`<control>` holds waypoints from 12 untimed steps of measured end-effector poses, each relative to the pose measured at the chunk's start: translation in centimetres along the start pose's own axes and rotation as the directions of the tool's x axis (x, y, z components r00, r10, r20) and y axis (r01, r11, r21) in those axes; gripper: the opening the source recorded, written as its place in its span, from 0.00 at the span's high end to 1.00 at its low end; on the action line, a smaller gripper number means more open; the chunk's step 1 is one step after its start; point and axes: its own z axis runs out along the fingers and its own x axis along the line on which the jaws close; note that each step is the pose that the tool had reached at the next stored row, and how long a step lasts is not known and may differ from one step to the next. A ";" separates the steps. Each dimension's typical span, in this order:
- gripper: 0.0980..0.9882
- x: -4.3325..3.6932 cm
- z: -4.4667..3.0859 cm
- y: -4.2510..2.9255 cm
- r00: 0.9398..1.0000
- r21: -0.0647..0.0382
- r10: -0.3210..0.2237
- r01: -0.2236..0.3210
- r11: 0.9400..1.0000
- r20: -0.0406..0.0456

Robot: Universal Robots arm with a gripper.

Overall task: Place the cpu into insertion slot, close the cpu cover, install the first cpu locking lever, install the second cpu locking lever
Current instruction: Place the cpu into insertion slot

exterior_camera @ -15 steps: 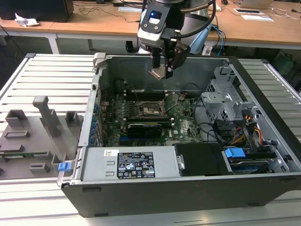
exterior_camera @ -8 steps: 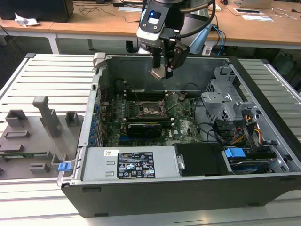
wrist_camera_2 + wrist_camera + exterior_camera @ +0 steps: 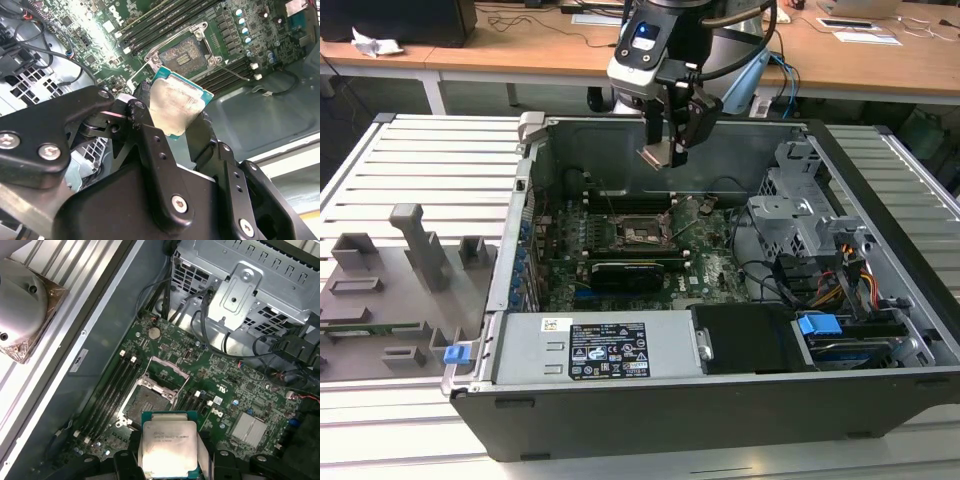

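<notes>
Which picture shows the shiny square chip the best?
The first wrist view: the cpu faces the camera, its silvery top plain to see, gripped by the pincer. The second wrist view shows it tilted, partly behind a pincer finger. In the exterior view it is small, held above the open case.

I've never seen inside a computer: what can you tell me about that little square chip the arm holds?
The small square chip with a silvery metal face has a teal-green rim and faint print on top. Two black fingers pinch opposite edges, holding it in the air above the open dark square socket on the green circuit board; nothing else touches it.
</notes>
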 end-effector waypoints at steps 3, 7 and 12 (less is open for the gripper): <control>0.52 0.00 0.01 0.00 1.000 -0.001 0.023 -0.023 1.000 0.002; 0.52 0.00 0.02 0.00 0.999 -0.001 0.048 -0.048 0.999 0.004; 0.52 0.00 0.04 0.00 0.997 -0.002 0.075 -0.075 0.997 0.006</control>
